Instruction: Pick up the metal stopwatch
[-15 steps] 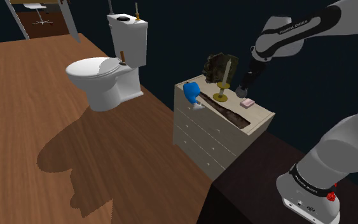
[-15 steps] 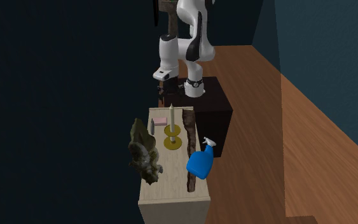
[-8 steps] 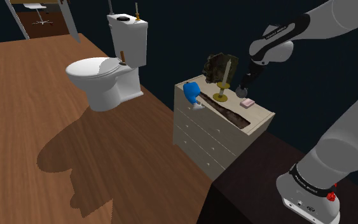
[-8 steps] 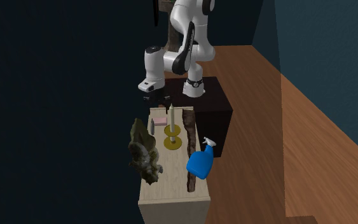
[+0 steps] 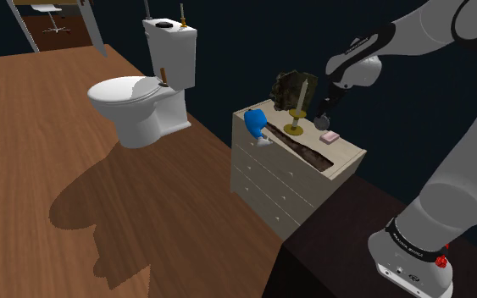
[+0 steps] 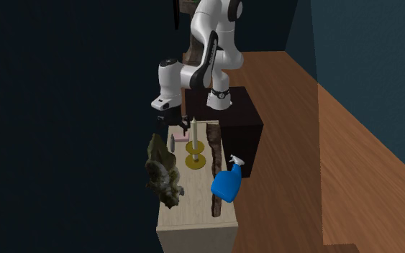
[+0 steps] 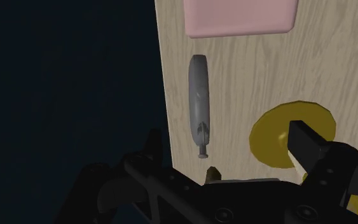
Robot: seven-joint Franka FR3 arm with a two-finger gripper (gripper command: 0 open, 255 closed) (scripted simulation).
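You're on the approach, with nothing grasped yet. In the shoulder view the gripper (image 5: 322, 114) hangs just above the stopwatch (image 5: 322, 124), which stands on the dresser (image 5: 272, 179) top. The stopwatch is at about 11 o'clock of the pink soap bar (image 5: 330, 136), and the gold candle holder (image 5: 294, 129) is at its 9 o'clock.

The wrist view settles the claw: the fingers (image 7: 311, 145) are spread wide. The stopwatch (image 7: 198, 102) lies ahead between them, closer to one finger than the other, and touches neither.

That view shows the watch as a thin grey sliver with its crown stem pointing back toward the gripper (image 7: 226, 135). The shoulder view shows a round face, so I judge it stands on its rim. The wrist view also shows how close it sits to the dresser's edge, with the dark drop just beside it.

The second exterior view adds the height. There the gripper (image 6: 169, 119) is at 12 o'clock of the stopwatch (image 6: 171, 144), with clear air between them.

Your next move, I'd say:
- Shift sideways to centre the sliver between the fingers.
- Descend straight.
- Close across the flat faces.

A nudge could tip the watch or roll it off the edge.
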